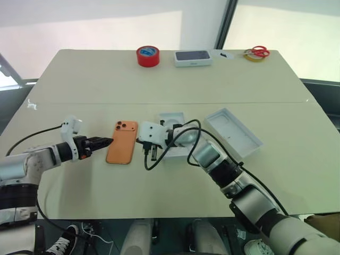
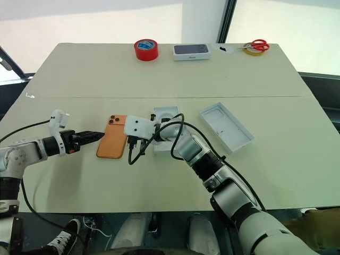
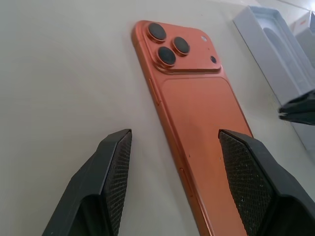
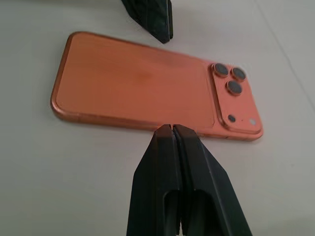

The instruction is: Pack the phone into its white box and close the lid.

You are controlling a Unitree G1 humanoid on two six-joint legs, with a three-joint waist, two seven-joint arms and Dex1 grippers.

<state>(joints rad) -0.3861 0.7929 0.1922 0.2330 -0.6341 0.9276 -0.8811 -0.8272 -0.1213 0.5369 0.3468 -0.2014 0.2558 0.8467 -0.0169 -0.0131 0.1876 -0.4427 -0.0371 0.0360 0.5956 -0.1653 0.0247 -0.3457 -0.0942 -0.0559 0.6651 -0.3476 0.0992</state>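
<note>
Head views: phone (image 1: 122, 142) lies flat on the desk (image 1: 159, 79), camera side up, about mid-width and nearer the near edge than the far one. Long axis runs near edge to far edge, lens cluster at the far end. My left gripper (image 1: 101, 142) sits just off its left long side, pointing across at it. My right gripper (image 2: 132, 143) comes in from the opposite long side, with the wrist block above that edge. Both are close; the phone is sandwiched between them. The box (image 2: 166, 127) is right behind my right wrist, mostly covered by it. The lid (image 2: 225, 126) lies open side up further toward the right edge, well apart from the phone.

Left wrist view: my fingers (image 3: 114, 172) stand wide apart. The phone's near long edge runs up between them, not yet enclosed. No contact that I can see.

Right wrist view: my fingers (image 4: 162, 162) are pressed together, holding nothing, tip just short of the phone's long edge. The left gripper's tip shows past the far edge.

My read: the pick turns on that left long edge. The left is open and aligned for it; the closed right looks set to nudge or brace from the other side.
</note>
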